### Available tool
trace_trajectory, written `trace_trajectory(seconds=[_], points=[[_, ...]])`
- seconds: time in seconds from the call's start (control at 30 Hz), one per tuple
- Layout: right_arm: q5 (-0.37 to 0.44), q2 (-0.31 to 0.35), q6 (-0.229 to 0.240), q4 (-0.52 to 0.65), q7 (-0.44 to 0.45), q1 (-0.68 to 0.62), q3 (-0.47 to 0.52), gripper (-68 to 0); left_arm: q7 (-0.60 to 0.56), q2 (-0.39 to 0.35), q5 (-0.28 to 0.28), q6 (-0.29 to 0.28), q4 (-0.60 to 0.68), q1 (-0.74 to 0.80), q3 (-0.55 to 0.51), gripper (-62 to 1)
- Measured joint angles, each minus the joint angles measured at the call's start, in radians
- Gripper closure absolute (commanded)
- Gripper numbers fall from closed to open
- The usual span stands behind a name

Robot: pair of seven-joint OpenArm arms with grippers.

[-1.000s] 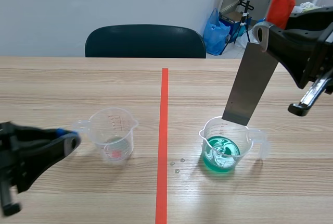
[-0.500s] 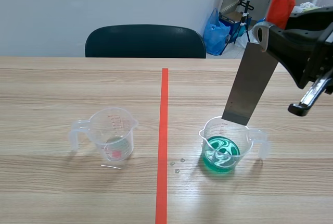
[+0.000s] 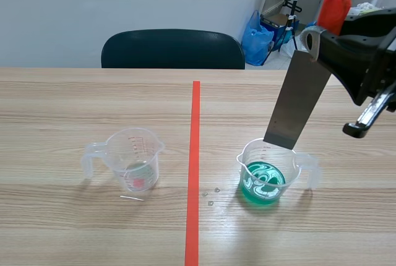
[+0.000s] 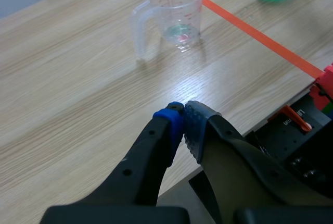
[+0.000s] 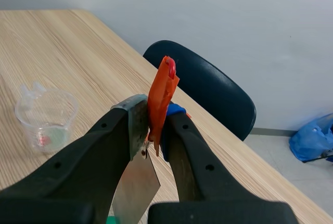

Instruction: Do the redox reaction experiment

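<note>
Over the tabletop's (image 3: 74, 99) right half, the right gripper (image 3: 318, 40) is clamping a metal strip (image 3: 297, 102) by its top. The strip's lower end is hanging at the green beaker's (image 3: 267, 179) rim, seemingly not yet dipped. The clear beaker (image 3: 133, 161) is sitting nearly empty, so pouring looks done and immersion is left. The left gripper (image 4: 182, 122) is hovering closed and empty by the near edge.

L end effector (image 4: 183, 124) closed, nothing held; R end effector (image 5: 153, 113) raised, gripping metal strip (image 3: 297, 102).
</note>
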Motion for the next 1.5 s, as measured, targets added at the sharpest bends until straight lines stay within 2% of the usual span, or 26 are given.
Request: trace_trajectory(seconds=[0.07,0.23,0.33,0.43,1.5], points=[[0.000,0.000,0.000,0.000,0.000,0.000,0.000,-2.0,0.000,0.007,-0.001,0.000,0.000,0.000,0.001,-20.2],[0.000,0.000,0.000,0.000,0.000,0.000,0.000,-2.0,0.002,0.012,-0.002,0.000,0.000,0.000,0.003,-48.2],[0.000,0.000,0.000,0.000,0.000,0.000,0.000,-1.9,0.008,0.012,-0.002,0.000,0.000,0.000,0.003,-56.5],[0.000,0.000,0.000,0.000,0.000,0.000,0.000,-1.9,0.009,0.012,-0.016,0.000,0.000,0.000,0.003,-57.3],[0.000,0.000,0.000,0.000,0.000,0.000,0.000,-2.0,0.025,0.012,-0.016,0.000,0.000,0.000,0.003,-57.2]])
